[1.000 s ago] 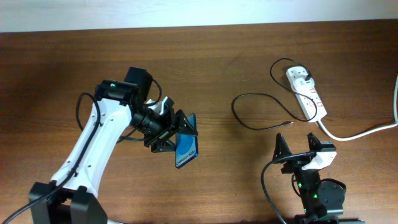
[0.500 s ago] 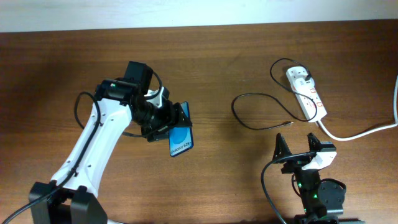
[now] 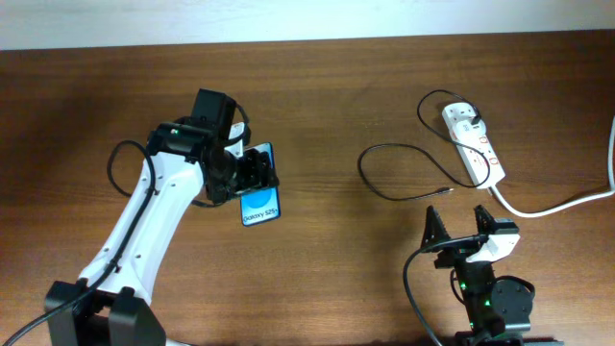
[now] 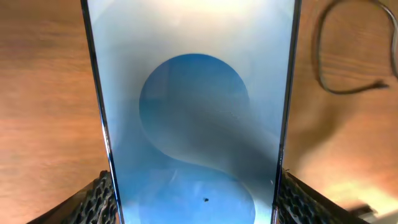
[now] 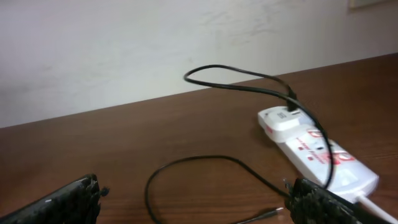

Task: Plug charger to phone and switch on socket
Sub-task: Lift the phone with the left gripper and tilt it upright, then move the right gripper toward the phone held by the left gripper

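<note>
Left gripper (image 3: 252,175) clamps the phone (image 3: 261,204) (screen reads "Galaxy S25+"); right gripper (image 3: 459,231) gapes; charger (image 3: 399,173) lies looped beside the socket (image 3: 473,144).

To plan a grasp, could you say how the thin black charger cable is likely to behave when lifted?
The thin black charger cable lies in loose loops, so it will probably droop and trail. Its free plug tip may swing. The white power strip holding its adapter could tug back.

The brown wooden table (image 3: 336,86) is occupied at its right by the socket (image 3: 473,144), its white cord (image 3: 557,206) and the looped charger (image 3: 361,165).
</note>
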{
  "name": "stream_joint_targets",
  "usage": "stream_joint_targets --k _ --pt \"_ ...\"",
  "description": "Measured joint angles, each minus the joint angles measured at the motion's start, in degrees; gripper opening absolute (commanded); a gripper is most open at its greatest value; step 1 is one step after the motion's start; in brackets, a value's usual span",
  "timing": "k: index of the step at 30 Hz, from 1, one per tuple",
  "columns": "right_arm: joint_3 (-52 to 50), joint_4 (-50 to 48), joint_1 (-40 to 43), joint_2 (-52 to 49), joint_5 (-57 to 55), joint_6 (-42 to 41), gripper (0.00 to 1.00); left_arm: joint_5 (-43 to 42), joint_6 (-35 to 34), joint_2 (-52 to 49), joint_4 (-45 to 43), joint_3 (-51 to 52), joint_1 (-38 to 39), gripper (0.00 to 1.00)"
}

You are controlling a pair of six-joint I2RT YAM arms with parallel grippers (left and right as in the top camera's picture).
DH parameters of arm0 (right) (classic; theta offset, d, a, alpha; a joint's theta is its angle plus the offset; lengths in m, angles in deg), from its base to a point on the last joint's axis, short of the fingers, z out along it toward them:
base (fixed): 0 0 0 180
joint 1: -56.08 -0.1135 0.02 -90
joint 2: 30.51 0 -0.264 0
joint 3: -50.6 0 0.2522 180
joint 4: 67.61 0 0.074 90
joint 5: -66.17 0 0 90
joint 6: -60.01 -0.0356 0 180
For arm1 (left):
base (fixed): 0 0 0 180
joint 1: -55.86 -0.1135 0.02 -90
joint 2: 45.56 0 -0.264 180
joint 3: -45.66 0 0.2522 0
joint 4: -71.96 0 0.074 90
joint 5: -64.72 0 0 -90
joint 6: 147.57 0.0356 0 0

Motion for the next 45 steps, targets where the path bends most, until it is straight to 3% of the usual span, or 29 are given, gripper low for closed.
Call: stream_joint_targets --k 2,5,7,10,13,22,28,38,45 --pt "0.0 -0.52 0.0 0.0 4.07 -3.17 0.99 2.71 0.04 0.0 -1.2 0.0 0.0 0.37" --pt "0.0 -1.22 0.0 0.0 14.49 -14.14 0.98 5.14 0.2 0.0 -2.43 0.0 0.0 0.37" --pt "0.02 -1.05 0.0 0.0 27.93 -21.27 0.98 5.64 0.2 0.0 -3.56 0.0 0.0 0.37" --pt "0.02 -0.35 0.0 0.0 41.88 -25.03 0.98 5.99 0.2 0.0 -3.98 0.0 0.0 0.37" --pt "0.02 0.09 0.0 0.0 46.77 -26.36 0.98 6.14 0.31 0.0 -3.67 -0.48 0.0 0.37" --pt "1.46 3.37 0.0 -1.25 47.17 -28.39 0.98 7.93 1.51 4.81 -2.64 -1.75 0.0 0.38" --pt "5.95 5.64 -0.07 -15.43 42.86 -28.13 0.98 8.44 1.51 5.38 -2.12 -1.79 0.0 0.37" --pt "19.45 5.86 -0.09 -51.3 41.09 -26.34 0.98 9.99 1.51 5.66 -0.37 -1.88 0.0 0.39" --pt "20.39 9.35 -0.11 -55.74 41.11 -23.69 0.98 9.97 1.2 5.73 1.22 -1.88 0.0 0.38"
